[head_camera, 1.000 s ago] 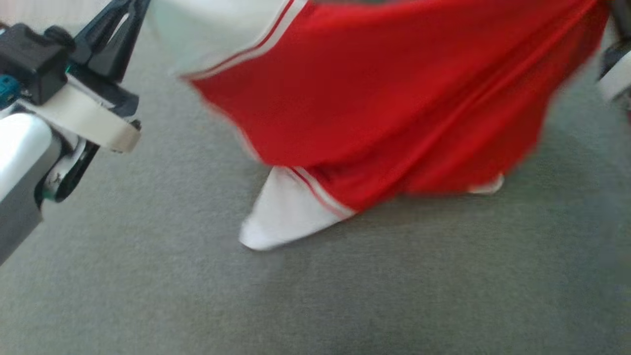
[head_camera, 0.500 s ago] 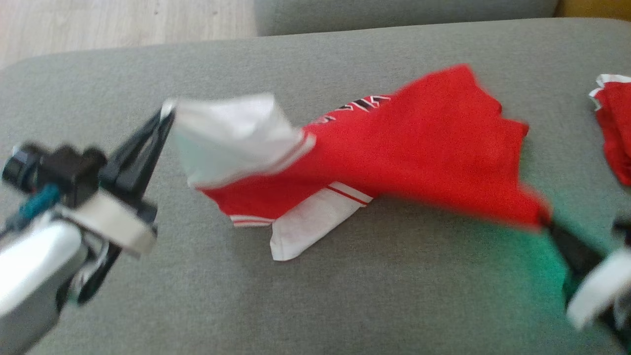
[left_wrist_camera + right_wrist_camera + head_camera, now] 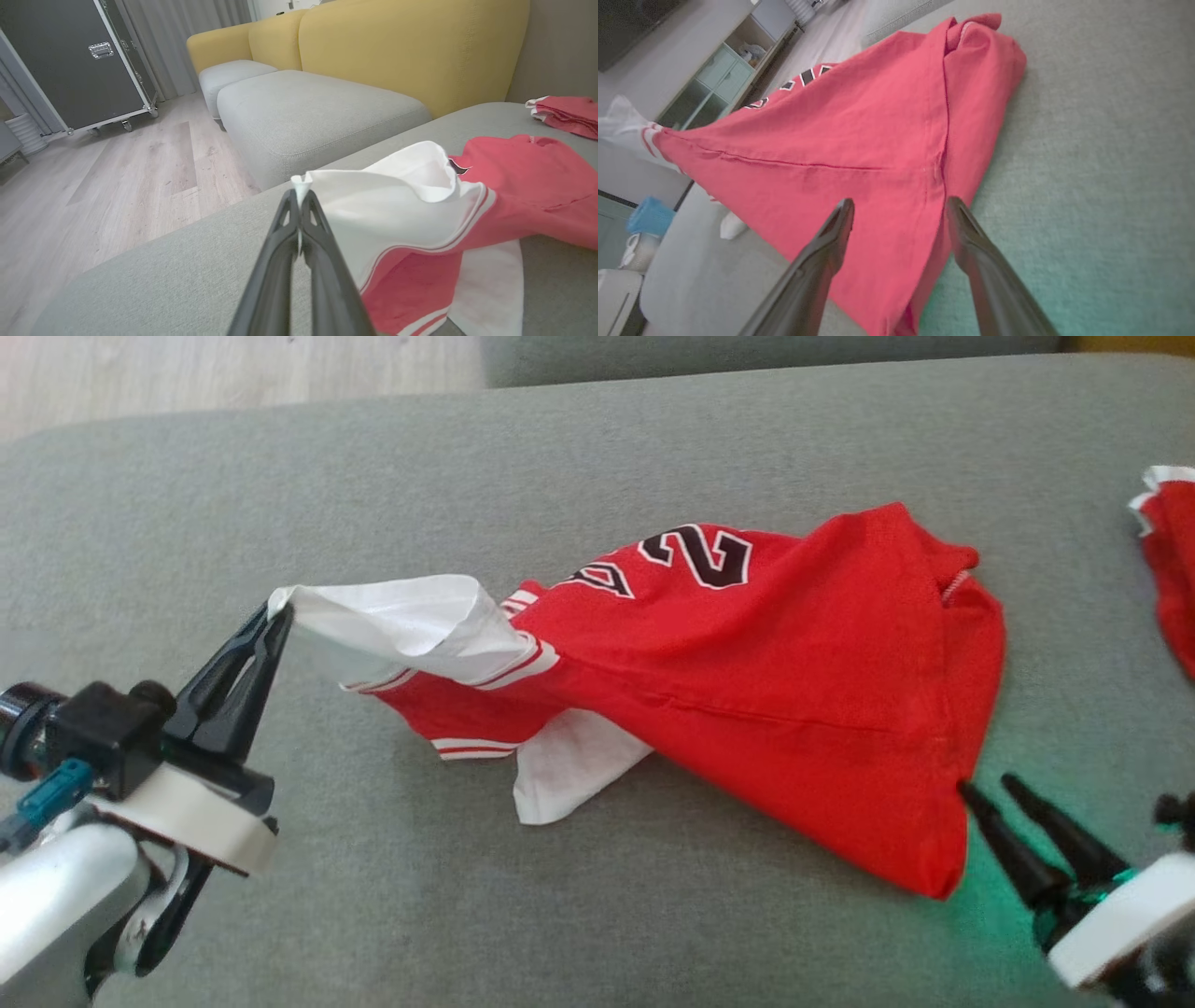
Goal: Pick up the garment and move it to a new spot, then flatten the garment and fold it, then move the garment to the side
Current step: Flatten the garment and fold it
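We log: left gripper (image 3: 278, 619) pinching white sleeve (image 3: 401, 621) at garment's (image 3: 775, 681) nine o'clock; right gripper (image 3: 990, 788) wide, empty, five o'clock.

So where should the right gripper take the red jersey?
I'd grip the jersey at its nearest red corner, coming in low from the robot's right: that corner lies folded to a point beside the open right gripper, opposite the white sleeve pinched by the left gripper.

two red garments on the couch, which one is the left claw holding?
The numbered jersey in the middle: the left claw pinches its white sleeve. The other red garment lies apart at the far right, untouched.
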Controlling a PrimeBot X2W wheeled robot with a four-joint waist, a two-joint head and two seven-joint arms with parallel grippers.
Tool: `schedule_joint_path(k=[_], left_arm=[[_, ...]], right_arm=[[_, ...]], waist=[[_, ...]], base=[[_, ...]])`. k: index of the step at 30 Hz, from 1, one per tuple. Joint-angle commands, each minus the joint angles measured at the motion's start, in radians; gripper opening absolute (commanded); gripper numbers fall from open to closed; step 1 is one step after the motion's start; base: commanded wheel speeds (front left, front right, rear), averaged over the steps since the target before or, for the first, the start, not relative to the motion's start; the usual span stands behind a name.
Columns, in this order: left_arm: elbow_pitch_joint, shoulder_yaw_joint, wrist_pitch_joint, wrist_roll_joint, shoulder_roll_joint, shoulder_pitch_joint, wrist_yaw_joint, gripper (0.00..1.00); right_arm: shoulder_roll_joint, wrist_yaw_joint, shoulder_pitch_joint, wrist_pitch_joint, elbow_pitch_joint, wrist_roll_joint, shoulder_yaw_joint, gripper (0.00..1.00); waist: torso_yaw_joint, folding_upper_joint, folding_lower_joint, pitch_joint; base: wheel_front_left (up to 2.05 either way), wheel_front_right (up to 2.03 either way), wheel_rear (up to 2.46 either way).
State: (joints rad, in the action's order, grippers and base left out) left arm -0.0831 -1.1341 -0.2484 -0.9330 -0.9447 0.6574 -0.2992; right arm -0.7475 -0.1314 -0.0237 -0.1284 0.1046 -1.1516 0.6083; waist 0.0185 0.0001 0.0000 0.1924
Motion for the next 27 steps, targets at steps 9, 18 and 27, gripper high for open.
schedule_joint_path(k=[9, 18, 27], left_arm=[[0.036, 0.061, -0.011, 0.025, 0.005, 0.071, 0.024, 0.0], [0.062, 0.06, -0.011, 0.032, 0.034, 0.092, 0.044, 0.0], [0.074, 0.06, -0.011, 0.029, 0.037, 0.093, 0.048, 0.0]], right_arm=[[-0.025, 0.001, -0.059, 0.086, -0.005, -0.133, -0.043, 1.0], [0.032, 0.001, -0.128, 0.125, 0.098, -0.155, 0.009, 0.99], [0.032, 0.001, -0.14, 0.093, 0.091, -0.191, 0.025, 0.0]], waist=[[0.06, -0.0001, 0.0, 0.044], [0.077, -0.0001, 0.0, 0.053], [0.068, -0.0001, 0.0, 0.041]], base=[[0.0, 0.0, 0.0], [0.0, 0.0, 0.0], [0.0, 0.0, 0.0]])
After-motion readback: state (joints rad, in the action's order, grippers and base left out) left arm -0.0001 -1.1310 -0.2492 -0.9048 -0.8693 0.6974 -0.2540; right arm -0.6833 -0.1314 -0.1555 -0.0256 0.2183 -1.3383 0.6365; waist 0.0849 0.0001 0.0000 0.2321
